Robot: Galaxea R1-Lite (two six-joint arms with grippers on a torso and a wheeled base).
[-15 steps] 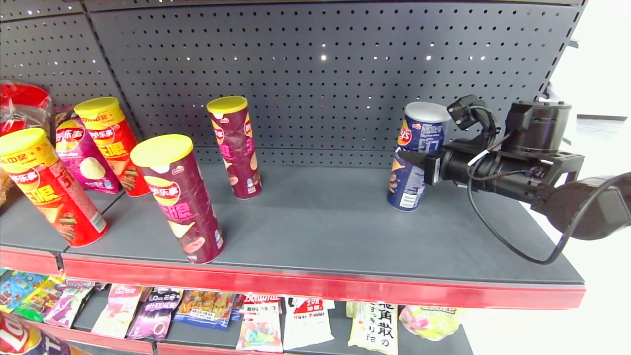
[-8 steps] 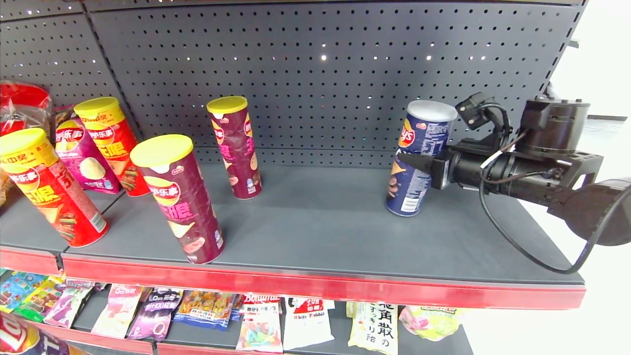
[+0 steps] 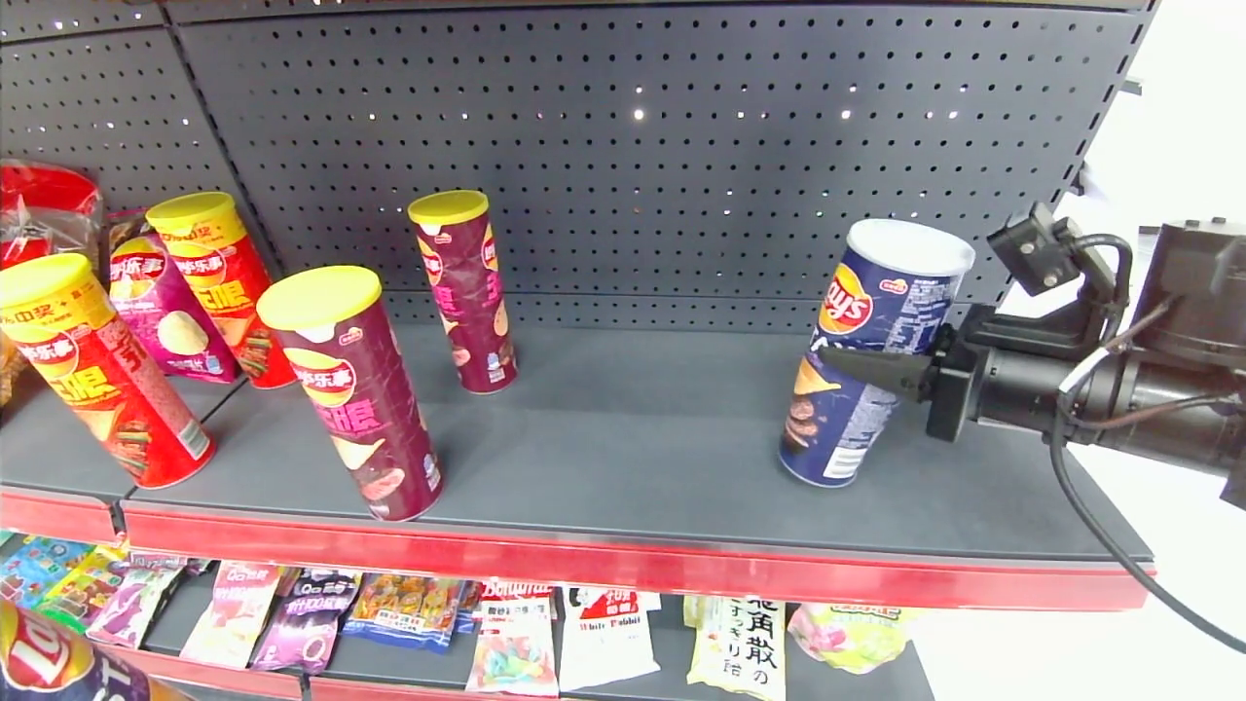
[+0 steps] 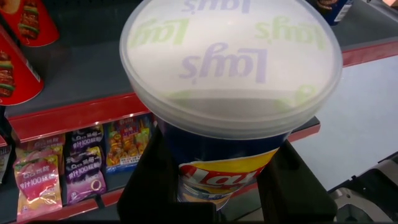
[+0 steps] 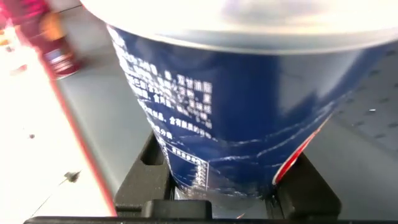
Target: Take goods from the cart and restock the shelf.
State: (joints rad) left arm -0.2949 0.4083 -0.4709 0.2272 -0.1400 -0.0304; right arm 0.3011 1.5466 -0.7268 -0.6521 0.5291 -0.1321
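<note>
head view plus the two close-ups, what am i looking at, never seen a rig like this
This is a two-armed robot restocking a shop shelf. The head view looks out from its head; each close-up comes from a camera on one wrist. In the head view the right gripper is shut on a tilted blue chip can; the right wrist view sees it up close. The left wrist view shows the left gripper shut on a second blue can with a white lid. Standing on the shelf are maroon cans and red cans, all yellow-lidded; snack bags lie one level down.
</note>
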